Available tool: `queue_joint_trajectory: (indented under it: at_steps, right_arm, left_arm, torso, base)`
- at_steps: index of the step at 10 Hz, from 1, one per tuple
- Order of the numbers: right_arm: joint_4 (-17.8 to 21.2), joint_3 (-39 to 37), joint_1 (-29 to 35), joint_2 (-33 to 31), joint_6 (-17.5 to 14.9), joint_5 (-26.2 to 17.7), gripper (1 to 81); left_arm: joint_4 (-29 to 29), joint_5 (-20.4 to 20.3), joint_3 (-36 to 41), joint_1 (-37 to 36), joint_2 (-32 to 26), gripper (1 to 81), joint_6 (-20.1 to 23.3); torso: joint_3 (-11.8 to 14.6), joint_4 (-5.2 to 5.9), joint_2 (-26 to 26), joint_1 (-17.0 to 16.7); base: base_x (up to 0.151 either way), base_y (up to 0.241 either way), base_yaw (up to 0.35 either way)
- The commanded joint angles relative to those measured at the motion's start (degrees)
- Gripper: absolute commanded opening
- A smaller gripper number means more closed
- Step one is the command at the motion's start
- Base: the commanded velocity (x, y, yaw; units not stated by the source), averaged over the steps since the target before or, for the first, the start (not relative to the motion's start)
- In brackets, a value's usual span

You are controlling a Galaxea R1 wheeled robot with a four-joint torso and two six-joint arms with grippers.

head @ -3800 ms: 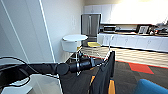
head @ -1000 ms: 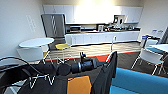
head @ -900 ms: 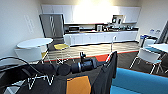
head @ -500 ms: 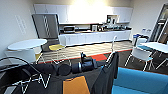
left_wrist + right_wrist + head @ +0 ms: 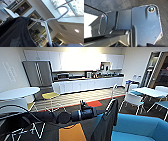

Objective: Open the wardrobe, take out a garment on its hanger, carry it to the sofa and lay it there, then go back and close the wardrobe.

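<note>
View has swung; garment [image 5: 106,122] now beside sofa [image 5: 140,127]

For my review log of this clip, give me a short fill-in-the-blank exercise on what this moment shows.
1. The garment hanging from the left arm is ____ in colour.
2. It hangs on a white ____, seen against the ceiling in the left wrist view.
3. The sofa at the lower right of the head view is ____.
4. The chair beside the round white table has a ____ seat.

Missing words: black; hanger; blue; yellow
</note>
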Motion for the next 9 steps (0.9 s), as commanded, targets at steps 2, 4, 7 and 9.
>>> queue_joint_trajectory:
  at_steps: [2, 4, 7, 9]
  right_arm:
    - [0.53, 0.20, 2.45, 0.32, 0.03, -2.60, 81.1]
    - [0.53, 0.11, 2.36, 0.32, 0.03, -2.60, 81.1]
    - [0.53, 0.11, 2.37, 0.32, 0.03, -2.60, 81.1]
    - [0.53, 0.03, 2.45, 0.32, 0.03, -2.60, 81.1]
  left_arm:
    - [2.61, -1.34, 1.23, -8.97, -0.16, 1.0, 1.12]
    - [2.61, -1.34, 1.23, -8.88, -0.16, 1.0, 1.12]
    - [2.61, -1.34, 1.23, -8.88, -0.16, 1.0, 1.12]
    - [2.69, -1.34, 1.32, -8.96, -0.25, 1.0, 1.12]
  torso:
    - [0.00, 0.00, 0.00, 0.01]
    - [0.00, -0.02, 0.00, 0.01]
    - [0.00, -0.02, 0.00, 0.01]
    - [0.00, 0.00, 0.00, 0.01]
  base:
    - [0.000, 0.000, -0.163]
    - [0.000, 0.000, -0.163]
    - [0.000, 0.000, -0.164]
    - [0.000, 0.000, -0.164]
